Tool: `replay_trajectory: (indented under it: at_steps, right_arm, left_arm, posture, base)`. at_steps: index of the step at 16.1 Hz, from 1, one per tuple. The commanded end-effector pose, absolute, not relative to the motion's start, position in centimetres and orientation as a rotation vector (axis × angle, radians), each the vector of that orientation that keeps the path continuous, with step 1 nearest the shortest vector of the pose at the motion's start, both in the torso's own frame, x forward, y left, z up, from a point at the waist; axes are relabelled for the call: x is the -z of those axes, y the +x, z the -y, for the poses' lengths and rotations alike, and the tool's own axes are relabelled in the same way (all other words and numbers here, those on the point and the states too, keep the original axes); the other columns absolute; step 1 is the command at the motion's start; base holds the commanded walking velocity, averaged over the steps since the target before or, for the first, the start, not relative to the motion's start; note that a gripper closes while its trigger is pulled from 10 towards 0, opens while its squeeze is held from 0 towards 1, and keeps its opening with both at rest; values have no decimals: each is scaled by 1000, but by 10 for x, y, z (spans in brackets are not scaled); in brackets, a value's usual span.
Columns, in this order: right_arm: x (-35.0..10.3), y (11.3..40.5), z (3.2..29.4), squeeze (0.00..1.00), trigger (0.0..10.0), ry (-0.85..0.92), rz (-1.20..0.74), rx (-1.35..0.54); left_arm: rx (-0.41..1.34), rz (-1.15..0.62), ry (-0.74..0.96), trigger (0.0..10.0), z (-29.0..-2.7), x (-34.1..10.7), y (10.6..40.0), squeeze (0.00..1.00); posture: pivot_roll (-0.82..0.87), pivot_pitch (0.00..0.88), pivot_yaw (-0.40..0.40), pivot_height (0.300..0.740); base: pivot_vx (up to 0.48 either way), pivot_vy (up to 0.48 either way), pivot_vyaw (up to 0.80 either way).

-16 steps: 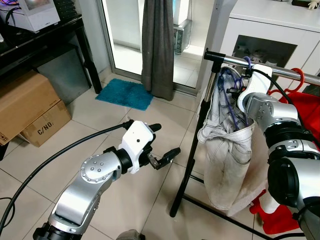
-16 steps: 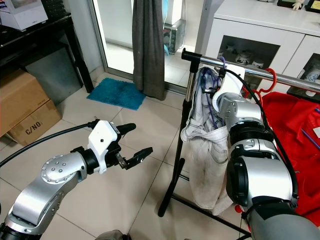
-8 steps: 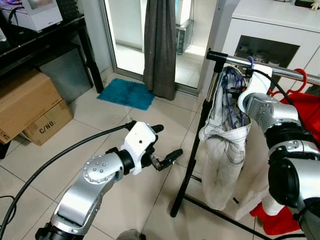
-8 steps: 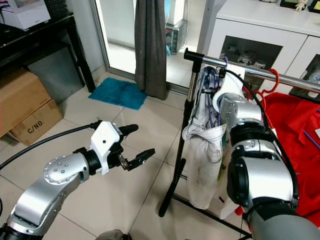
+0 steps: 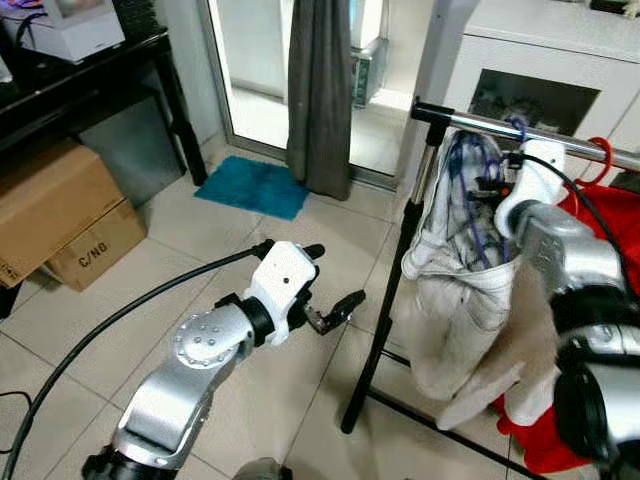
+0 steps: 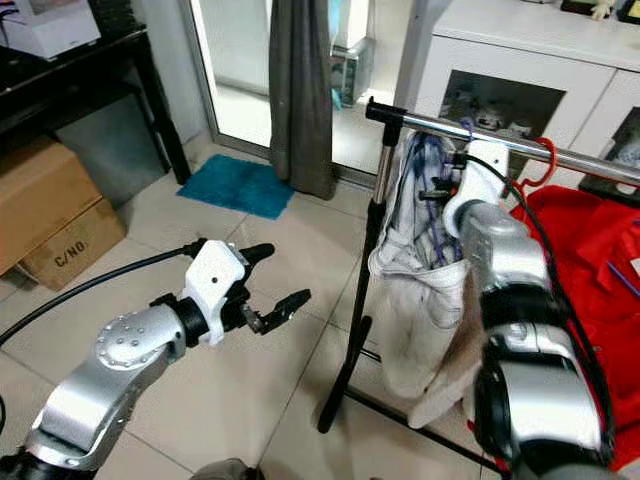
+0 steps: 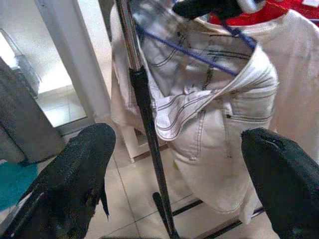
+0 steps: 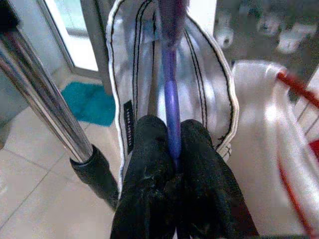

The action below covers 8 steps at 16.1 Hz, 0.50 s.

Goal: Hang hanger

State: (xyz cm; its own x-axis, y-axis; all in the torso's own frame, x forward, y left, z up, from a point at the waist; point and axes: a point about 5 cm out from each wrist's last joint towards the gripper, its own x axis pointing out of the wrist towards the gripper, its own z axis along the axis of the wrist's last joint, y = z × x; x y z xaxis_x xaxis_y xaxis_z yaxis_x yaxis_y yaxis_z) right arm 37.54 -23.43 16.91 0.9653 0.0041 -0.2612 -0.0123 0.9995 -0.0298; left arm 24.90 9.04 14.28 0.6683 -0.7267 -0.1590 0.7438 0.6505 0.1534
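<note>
Tiled floor (image 5: 230, 240), teal mat (image 5: 252, 187)

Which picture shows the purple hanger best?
The right wrist view: the purple hanger runs straight up, pinched between the right end effector's shut fingers. The eye views show thin purple loops inside the white jeans under the rail. The left wrist view shows a sloping bar.

Right tool (image 8: 172, 164) raised high, fingers pinched together; left tool (image 5: 325, 285) forward, fingers spread.
</note>
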Motion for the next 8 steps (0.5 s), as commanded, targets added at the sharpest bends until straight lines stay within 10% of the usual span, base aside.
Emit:
replay_trajectory:
  at_steps: [1, 8]
  right_arm:
    - [-197, 377, 234, 0, 0, -44, -145, -33]
    - [-178, 318, 223, 0, 0, -177, -205, -213]
  left_arm:
    - [825, -71, 229, 10000, -89, -144, 251, 231]
    - [644, -98, 93, 10000, -89, -138, 262, 192]
  posture:
    - [90, 3, 26, 740]
    - [67, 17, 23, 740]
  base:
    - [0, 0, 0]
    - [0, 0, 0]
